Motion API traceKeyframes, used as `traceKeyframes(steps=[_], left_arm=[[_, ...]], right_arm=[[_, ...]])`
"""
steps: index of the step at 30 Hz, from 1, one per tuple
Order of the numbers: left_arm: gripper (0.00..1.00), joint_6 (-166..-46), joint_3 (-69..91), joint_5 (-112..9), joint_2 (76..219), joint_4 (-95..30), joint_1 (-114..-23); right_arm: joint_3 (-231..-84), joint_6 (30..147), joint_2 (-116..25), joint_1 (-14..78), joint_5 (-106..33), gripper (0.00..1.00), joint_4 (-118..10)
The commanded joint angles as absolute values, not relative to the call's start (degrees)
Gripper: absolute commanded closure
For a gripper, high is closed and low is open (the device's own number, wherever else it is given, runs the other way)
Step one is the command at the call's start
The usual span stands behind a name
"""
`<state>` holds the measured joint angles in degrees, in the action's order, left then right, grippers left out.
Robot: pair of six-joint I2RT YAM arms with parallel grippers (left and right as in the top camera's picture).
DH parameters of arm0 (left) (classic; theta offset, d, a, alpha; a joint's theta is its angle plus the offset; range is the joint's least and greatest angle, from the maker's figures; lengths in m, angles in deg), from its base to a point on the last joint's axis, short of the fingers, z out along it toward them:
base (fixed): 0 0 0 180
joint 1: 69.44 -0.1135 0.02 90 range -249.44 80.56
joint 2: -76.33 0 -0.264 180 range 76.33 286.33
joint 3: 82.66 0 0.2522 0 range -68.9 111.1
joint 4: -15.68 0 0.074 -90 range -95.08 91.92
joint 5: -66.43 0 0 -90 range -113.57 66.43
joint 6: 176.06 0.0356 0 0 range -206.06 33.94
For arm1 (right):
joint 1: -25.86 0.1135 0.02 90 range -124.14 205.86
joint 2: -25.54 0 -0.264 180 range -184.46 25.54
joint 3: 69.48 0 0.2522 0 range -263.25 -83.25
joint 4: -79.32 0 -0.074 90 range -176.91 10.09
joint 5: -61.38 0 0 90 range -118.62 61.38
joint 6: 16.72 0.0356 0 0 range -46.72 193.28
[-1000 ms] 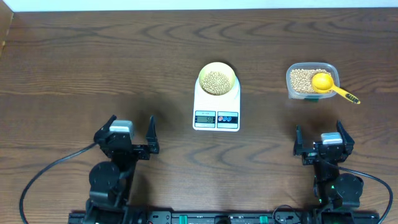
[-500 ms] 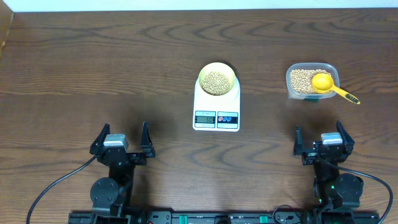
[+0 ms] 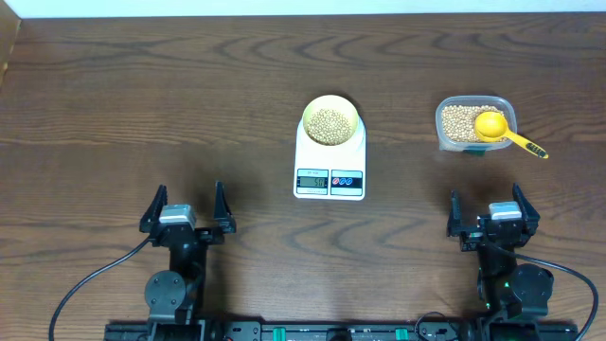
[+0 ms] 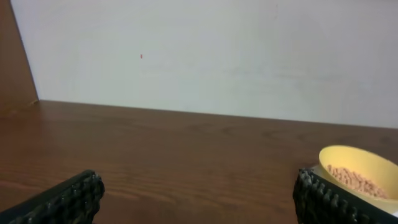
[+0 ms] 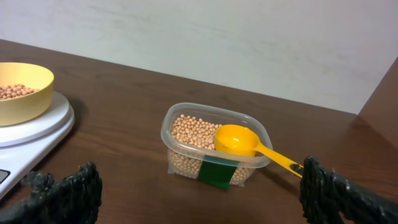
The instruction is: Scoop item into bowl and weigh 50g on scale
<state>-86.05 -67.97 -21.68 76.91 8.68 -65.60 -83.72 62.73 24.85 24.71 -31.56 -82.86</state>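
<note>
We note small round tan beans (image 3: 329,124) heaped in small pale yellow-green round bowl (image 3: 306,116). Bowl sits on top of white rectangular digital scale (image 3: 329,161); display digits too small to read. Bowl and scale lie ahead and right of left gripper (image 3: 187,208), ahead and left of right gripper (image 3: 486,214), well apart from both. More beans fill clear rectangular plastic tub (image 3: 441,128) straight ahead of right gripper, yellow plastic scoop (image 3: 490,124) lying in it, handle over rim. We see both grippers spread wide, holding nothing, touching nothing, above dark wooden table (image 3: 142,95).
</note>
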Motion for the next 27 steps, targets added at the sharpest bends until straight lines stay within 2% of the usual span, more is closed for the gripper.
traceKeyframes(steps=[1, 14, 27], left_arm=[[0.01, -85.5, -68.7, -20.9, 76.4, 9.4, -65.9], [0.01, -85.5, -68.7, -21.6, 76.4, -2.2, -65.9], [0.01, -85.5, -68.7, -21.6, 76.4, -2.1, -65.9]], right_arm=[[-83.6, 63.6, 25.2, 25.1, -31.1, 0.01, -82.6], [-83.6, 63.6, 25.2, 25.1, -31.1, 0.01, -82.6], [-83.6, 63.6, 25.2, 25.1, -31.1, 0.01, -82.6]])
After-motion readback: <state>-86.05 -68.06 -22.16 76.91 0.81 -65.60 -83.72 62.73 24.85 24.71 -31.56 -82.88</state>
